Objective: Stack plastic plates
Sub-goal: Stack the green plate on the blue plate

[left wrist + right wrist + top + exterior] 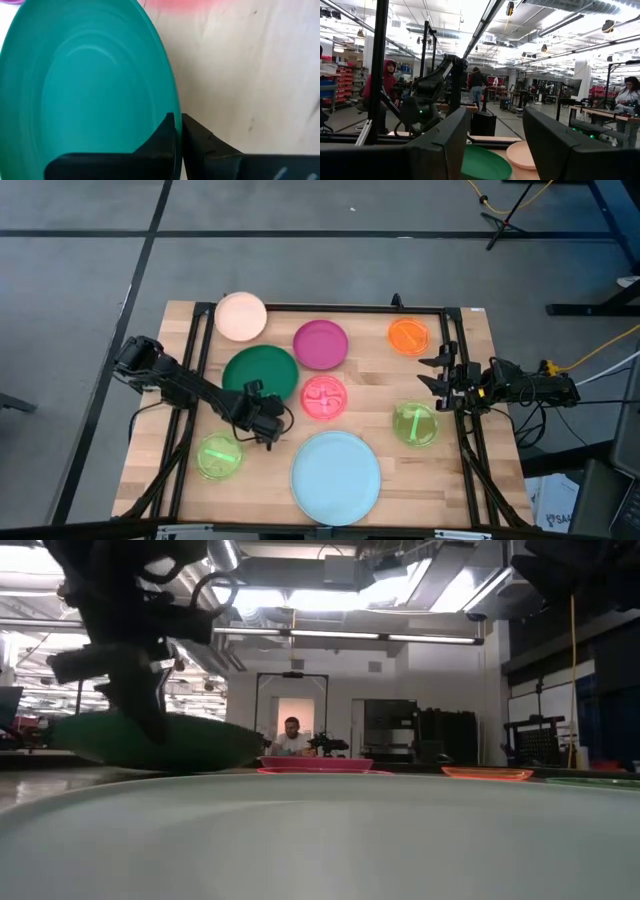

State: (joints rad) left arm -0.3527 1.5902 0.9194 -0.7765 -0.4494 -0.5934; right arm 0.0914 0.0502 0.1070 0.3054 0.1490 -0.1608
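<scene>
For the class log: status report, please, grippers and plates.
Left gripper: jaws shut on dark green plate rim, plate tilted off the table. Right gripper: jaws open, idle at right edge. No stack yet; pink plate lies beside.

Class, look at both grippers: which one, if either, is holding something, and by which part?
The left gripper is shut on the rim of the dark green plate. The right gripper, waiting at the table's right edge, is open and holds nothing.

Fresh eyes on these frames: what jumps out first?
The left gripper is clamped on the rim of the dark green plate, tilting it off the table in the low view. The large light blue plate dominates the near edge. The right gripper waits open at the right side.
</scene>
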